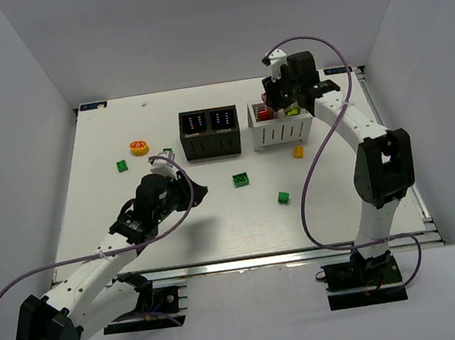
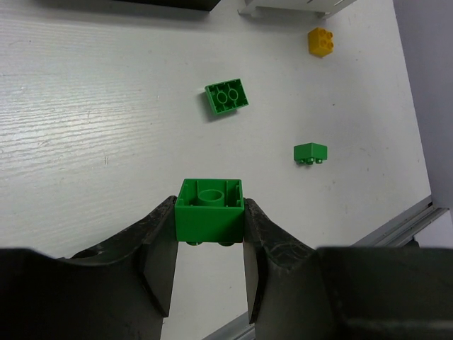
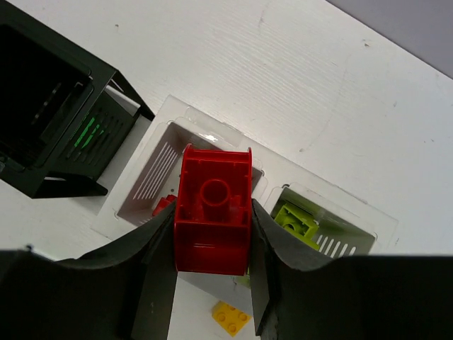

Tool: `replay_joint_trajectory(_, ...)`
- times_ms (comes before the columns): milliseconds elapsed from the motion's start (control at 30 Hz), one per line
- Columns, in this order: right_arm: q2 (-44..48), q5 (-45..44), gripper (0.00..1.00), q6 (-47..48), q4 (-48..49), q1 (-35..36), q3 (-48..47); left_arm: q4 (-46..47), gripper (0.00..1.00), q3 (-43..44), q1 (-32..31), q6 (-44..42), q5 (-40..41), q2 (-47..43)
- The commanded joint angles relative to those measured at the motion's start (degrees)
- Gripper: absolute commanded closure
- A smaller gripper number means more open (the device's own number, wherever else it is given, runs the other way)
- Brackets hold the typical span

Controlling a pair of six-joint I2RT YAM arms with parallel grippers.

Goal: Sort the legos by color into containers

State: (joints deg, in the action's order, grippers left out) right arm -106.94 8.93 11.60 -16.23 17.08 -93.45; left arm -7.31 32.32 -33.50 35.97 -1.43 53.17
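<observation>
Red lego (image 3: 213,209), hollow underside toward the wrist camera, clamped between the fingers of the right tool (image 3: 212,237). Held over the white container's left compartment. Second red piece (image 3: 164,205) in the left compartment, lime lego (image 3: 297,221) in the right. Black container (image 1: 211,143) just left of the white one, both at the far side of the counter (image 1: 219,230).

Green lego (image 2: 209,212), underside likewise toward the camera, clamped in the left tool (image 2: 209,244) near the middle of the counter.

Loose on the counter:
- central green brick (image 1: 241,180) and right green brick (image 1: 283,197), right of the left tool
- orange-yellow brick (image 1: 299,151), just near of the white container
- left green brick (image 1: 122,165) and orange-yellow rounded piece (image 1: 139,147), left of the black container
</observation>
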Motion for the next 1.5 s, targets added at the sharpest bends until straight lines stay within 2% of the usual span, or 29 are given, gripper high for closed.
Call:
replay_joint_trajectory(0, -0.5, -0.6, 0.93, 2.9, 1.0, 0.8, -0.2, 0.5, 1.00, 2.7, -0.2, -1.2, 0.6, 1.0)
replay_joint_trajectory(167, -0.8, 0.2, 0.81, 2.5, 0.7, 0.8, 0.7, 0.9, 1.00, 3.2, -0.2, -1.2, 1.7, 1.1)
replay_joint_trajectory(467, -1.7, 1.4, 0.44, 1.2, 0.3, 0.8, 1.2, 1.1, 1.00, 7.8, -0.1, -1.5, 2.7, 5.1)
replay_joint_trajectory(600, -1.7, 1.7, 0.37, 1.4, 0.1, 0.8, 0.9, 0.7, 1.00, 11.0, -0.1, -1.3, 2.6, 7.6)
replay_joint_trajectory(767, -0.1, 3.7, 0.36, 1.6, -0.4, 0.0, 0.7, 0.1, 1.00, 16.5, 0.1, -0.4, 2.0, 11.9)
replay_joint_trajectory(867, 3.7, 13.5, 0.24, 8.2, -2.5, -2.2, 1.8, -2.2, 1.00, 24.1, 0.7, -0.5, 1.5, 17.9)
replay_joint_trajectory(900, 5.2, 17.1, 0.11, 14.2, -2.9, -3.6, 2.7, -3.7, 1.00, 28.5, 0.9, -0.6, 1.5, 19.8)
replay_joint_trajectory(933, 8.8, 25.6, 0.10, 17.1, -2.7, -4.4, 4.5, -4.7, 1.00, 30.9, 1.1, -0.6, 1.5, 23.8)
replay_joint_trajectory(1033, 15.9, 39.6, 0.11, 26.2, -1.5, -6.6, 13.3, -7.5, 1.00, 39.6, 1.8, -1.2, -0.3, 31.4)
replay_joint_trajectory(1100, 18.4, 43.5, 0.11, 32.1, -7.6, -6.5, 17.8, -8.2, 1.00, 42.9, 2.0, -1.8, -0.5, 34.9)
replay_joint_trajectory(1133, 20.3, 46.0, 0.11, 39.0, -10.5, -6.6, 18.7, -8.7, 1.00, 46.2, 2.5, -1.9, -0.5, 36.6)
replay_joint_trajectory(1233, 23.5, 48.0, 0.12, 45.3, -15.8, -6.6, 23.1, -11.2, 1.00, 52.5, 3.2, -2.7, 0.3, 43.1)
replay_joint_trajectory(1333, 26.3, 47.9, 0.20, 46.6, -18.2, -6.5, 26.8, -12.7, 1.00, 56.3, 3.7, -3.1, 0.6, 48.6)
replay_joint_trajectory(1433, 28.4, 48.7, 0.40, 48.4, -21.1, -6.6, 28.5, -14.0, 1.00, 61.1, 3.9, -3.7, 3.0, 52.8)
replay_joint_trajectory(1467, 28.6, 49.0, 0.51, 48.7, -21.7, -6.6, 28.7, -14.2, 0.99, 63.0, 3.9, -4.0, 3.5, 53.7)
